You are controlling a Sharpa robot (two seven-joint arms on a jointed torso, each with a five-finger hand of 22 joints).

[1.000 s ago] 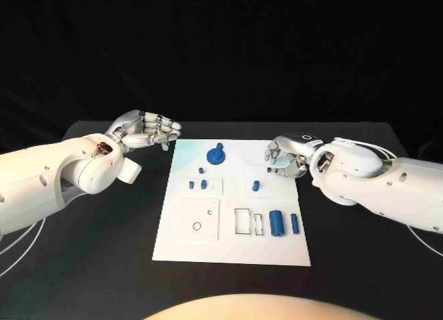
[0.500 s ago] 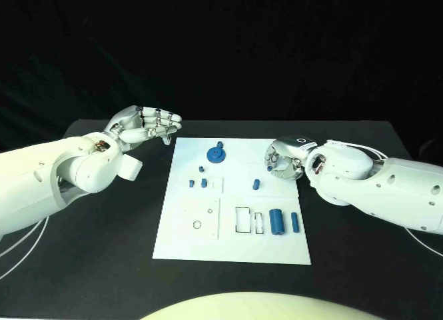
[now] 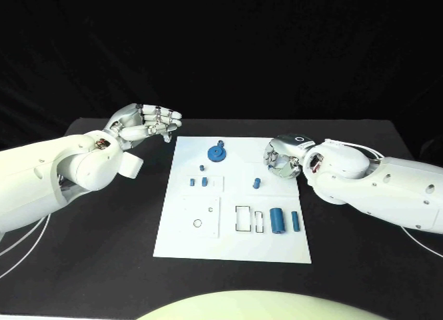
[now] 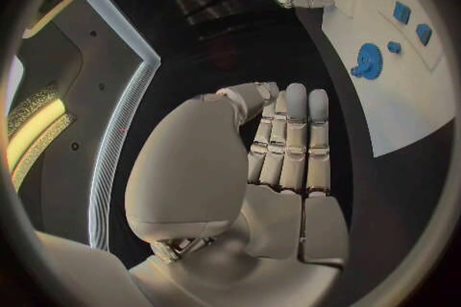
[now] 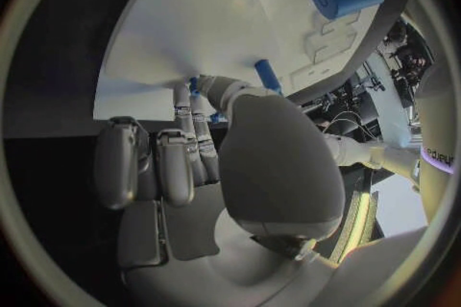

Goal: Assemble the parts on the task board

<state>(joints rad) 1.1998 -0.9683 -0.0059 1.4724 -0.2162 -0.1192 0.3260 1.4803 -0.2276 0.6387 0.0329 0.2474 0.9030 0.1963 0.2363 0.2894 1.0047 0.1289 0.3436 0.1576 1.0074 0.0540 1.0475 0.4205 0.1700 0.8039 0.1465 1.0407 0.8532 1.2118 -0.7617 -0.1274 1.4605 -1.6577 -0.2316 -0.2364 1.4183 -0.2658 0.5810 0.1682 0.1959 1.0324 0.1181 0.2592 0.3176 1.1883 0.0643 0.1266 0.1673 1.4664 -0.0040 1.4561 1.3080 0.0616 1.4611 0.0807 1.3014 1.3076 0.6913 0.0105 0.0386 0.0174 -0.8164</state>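
One board, several blue parts, your two hands at its far corners.

The board (image 3: pixel 231 240) lies mid-table; on it you have one gear (image 3: pixel 216 156), one fat cylinder (image 3: pixel 276 218), one thin pin (image 3: pixel 295 221) beside it and four small pegs (image 3: pixel 203 181). Your left hand (image 3: pixel 144 124) hovers off the board's far left corner, fingers curled in on nothing. Your right hand (image 3: pixel 282 157) sits over the far right edge, fingers bent down; whether it holds anything, you cannot tell.
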